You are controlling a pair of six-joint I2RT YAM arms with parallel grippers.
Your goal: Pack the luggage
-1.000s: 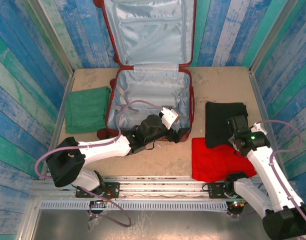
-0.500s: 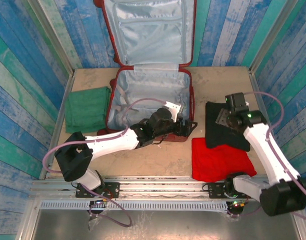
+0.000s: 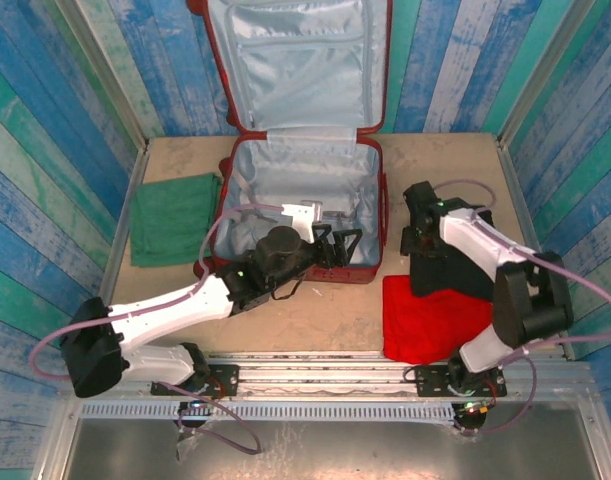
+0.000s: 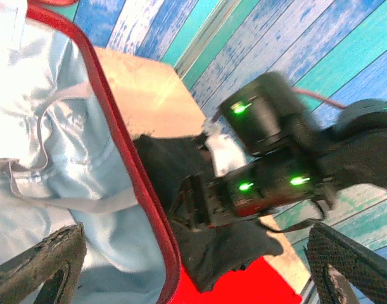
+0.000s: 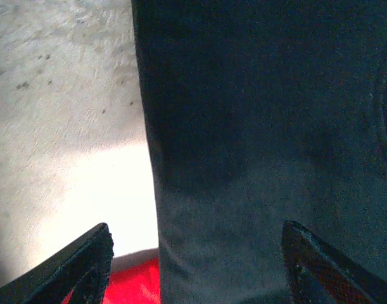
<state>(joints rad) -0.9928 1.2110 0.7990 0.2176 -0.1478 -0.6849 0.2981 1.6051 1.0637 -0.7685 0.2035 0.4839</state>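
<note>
The luggage (image 3: 305, 175) lies open in mid table, its lid leaning on the back wall and its pale lining bare. My left gripper (image 3: 337, 246) hovers open over the front right corner of the luggage and holds nothing. In the left wrist view the open left gripper (image 4: 193, 266) looks past the red rim of the luggage (image 4: 126, 152) to the black cloth (image 4: 161, 158). My right gripper (image 3: 417, 240) stands open over the left edge of the black cloth (image 3: 465, 270). In the right wrist view the right gripper (image 5: 196, 266) straddles that black cloth (image 5: 263, 126) without pinching it.
A folded red cloth (image 3: 435, 320) lies in front of the black one, partly under it. A folded green cloth (image 3: 175, 220) rests left of the luggage. Blue and teal plank walls close in the table on three sides.
My right gripper has moved left across the black cloth to its edge beside the luggage. The left gripper has drawn back left from the gap beside the luggage to above its front right corner.
</note>
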